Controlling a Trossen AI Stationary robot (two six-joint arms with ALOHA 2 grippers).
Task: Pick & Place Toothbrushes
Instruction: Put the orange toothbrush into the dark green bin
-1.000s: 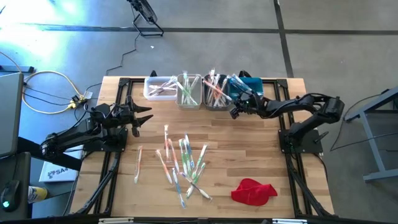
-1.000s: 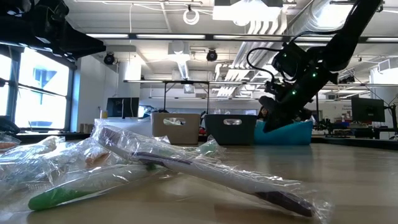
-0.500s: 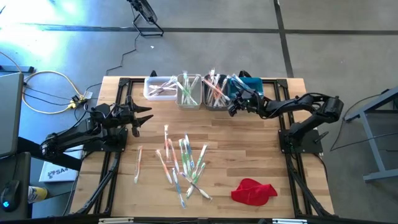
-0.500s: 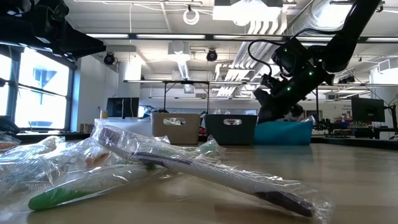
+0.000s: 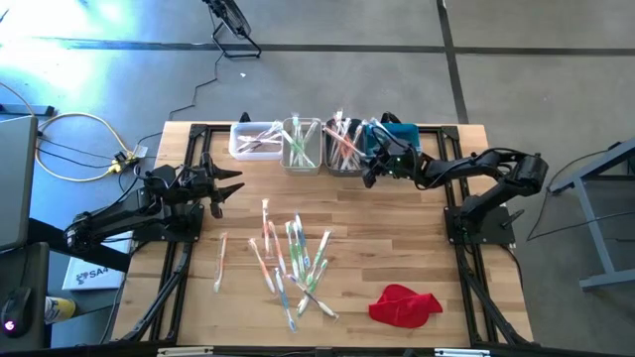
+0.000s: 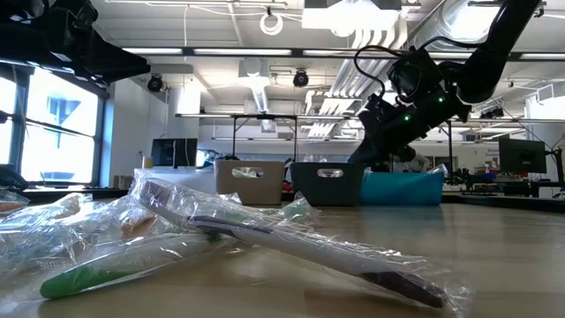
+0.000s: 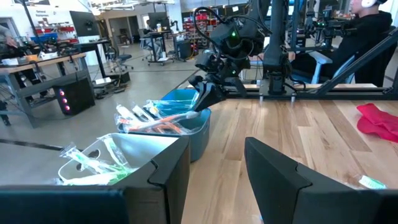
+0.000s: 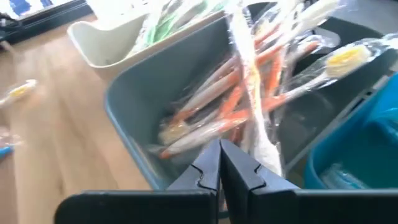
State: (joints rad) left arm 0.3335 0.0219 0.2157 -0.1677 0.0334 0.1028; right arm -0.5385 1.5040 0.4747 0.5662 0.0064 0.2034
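Note:
Several wrapped toothbrushes (image 5: 293,256) lie loose on the wooden table's middle, and they fill the low view's foreground as toothbrushes (image 6: 221,231). More stand in the bins along the far edge. My right gripper (image 5: 368,178) is shut and hovers at the near rim of the grey bin (image 8: 134,118), which holds orange-handled brushes (image 8: 214,115). Its shut fingers (image 8: 219,163) show nothing between them. My left gripper (image 7: 217,177) is open and waits over the table's left side (image 5: 226,185), near the white bin.
Along the far edge stand a white bin (image 5: 251,140), a beige bin (image 5: 301,146), the grey bin (image 5: 329,165) and a blue bin (image 5: 402,132). A red cloth (image 5: 404,304) lies near the table's near right corner. Bare wood lies between the pile and the bins.
My right gripper has moved a little toward the table's left, from in front of the blue bin toward the grey bin, and has risen slightly. The toothbrushes on the table have stayed where they were.

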